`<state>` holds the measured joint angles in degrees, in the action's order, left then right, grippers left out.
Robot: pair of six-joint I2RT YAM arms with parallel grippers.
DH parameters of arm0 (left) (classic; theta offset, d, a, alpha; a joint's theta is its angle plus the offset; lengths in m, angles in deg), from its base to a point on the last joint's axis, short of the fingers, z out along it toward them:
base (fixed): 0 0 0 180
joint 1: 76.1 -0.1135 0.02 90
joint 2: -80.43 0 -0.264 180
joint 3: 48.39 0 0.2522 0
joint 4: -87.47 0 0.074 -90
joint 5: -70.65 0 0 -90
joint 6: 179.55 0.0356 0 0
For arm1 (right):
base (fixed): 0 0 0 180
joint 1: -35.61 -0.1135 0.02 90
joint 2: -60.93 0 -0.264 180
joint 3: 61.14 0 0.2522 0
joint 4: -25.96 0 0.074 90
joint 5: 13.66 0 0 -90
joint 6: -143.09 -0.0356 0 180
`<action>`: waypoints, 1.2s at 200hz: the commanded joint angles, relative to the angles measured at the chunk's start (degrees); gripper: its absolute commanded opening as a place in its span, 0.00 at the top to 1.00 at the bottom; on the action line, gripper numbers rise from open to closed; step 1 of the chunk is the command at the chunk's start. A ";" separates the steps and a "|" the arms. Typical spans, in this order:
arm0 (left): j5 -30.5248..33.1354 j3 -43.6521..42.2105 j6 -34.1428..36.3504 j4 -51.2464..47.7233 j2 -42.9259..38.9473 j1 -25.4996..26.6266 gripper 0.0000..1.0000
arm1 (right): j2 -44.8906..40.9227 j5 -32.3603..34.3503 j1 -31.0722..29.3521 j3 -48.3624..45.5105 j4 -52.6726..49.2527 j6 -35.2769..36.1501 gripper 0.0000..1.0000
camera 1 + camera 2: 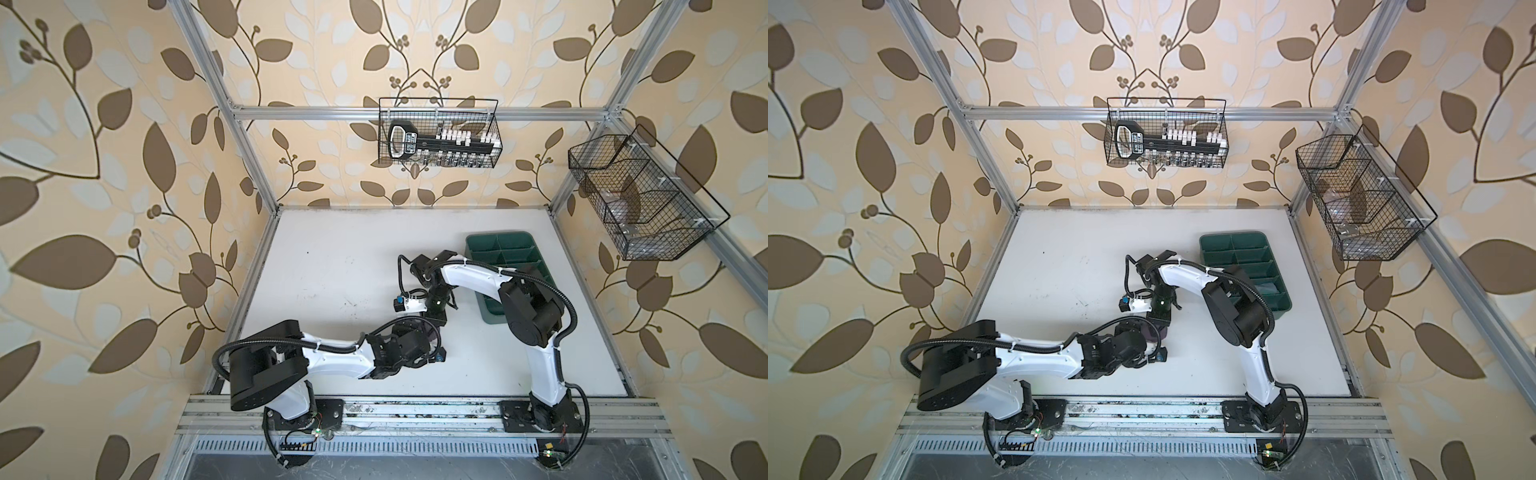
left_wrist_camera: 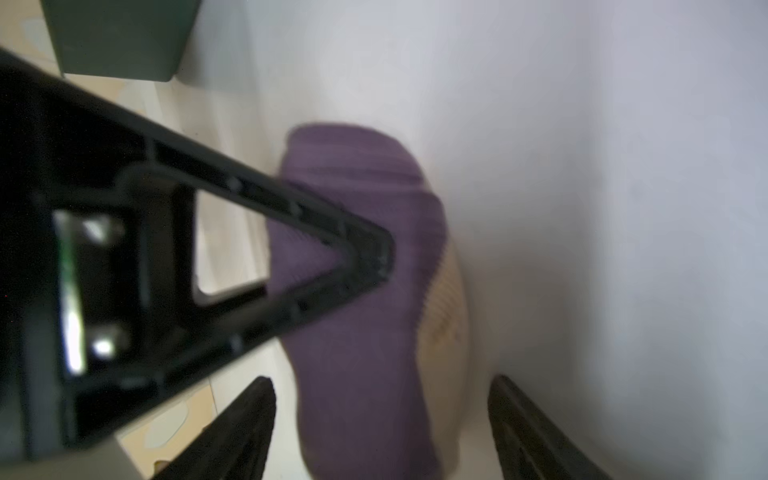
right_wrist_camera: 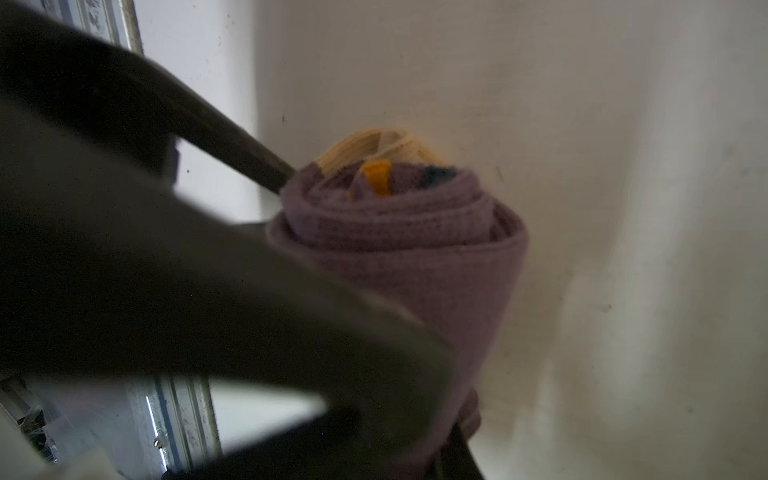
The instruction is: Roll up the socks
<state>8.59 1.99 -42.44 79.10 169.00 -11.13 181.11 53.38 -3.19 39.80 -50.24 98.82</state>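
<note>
Looking along the left pincer first, I see its two dark fingers spread wide, one on each side of the purple sock. Neither finger touches the cloth. The sock is rolled into a thick bundle and lies on the white table, directly between these fingers. A tan part shows along one side of the roll.

From the opposite side the right pincer meets the roll, with the tip of its black triangular finger pressed on the purple cloth. In the right wrist view the roll shows its open end: purple layers wound around a core of tan, orange and navy. Its lower part goes down into the right pincer, which is pressed together on it. The picture is blurred there, so I cannot see the exact contact.

In both top views the two pincers meet near the middle of the table, and they hide nearly all of the sock.

Past the right pincer, away from the left arm's side, stands the green tray with many compartments, apart from the sock. One compartment holds a pale grey-blue shape; I cannot tell what it is.

Farther behind both pincers, a wire basket with a tool set hangs on the back frame. A second wire basket hangs on the side frame.
</note>
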 commanded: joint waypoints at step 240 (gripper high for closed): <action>-19.01 14.84 -18.04 -32.92 -17.81 -6.62 1.00 | -44.90 26.89 19.57 -23.26 35.63 -33.76 0.55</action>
<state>-3.50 13.46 -56.89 53.57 156.30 -17.12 133.94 73.08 15.58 18.36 -14.96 76.00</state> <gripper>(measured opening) 0.179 0.464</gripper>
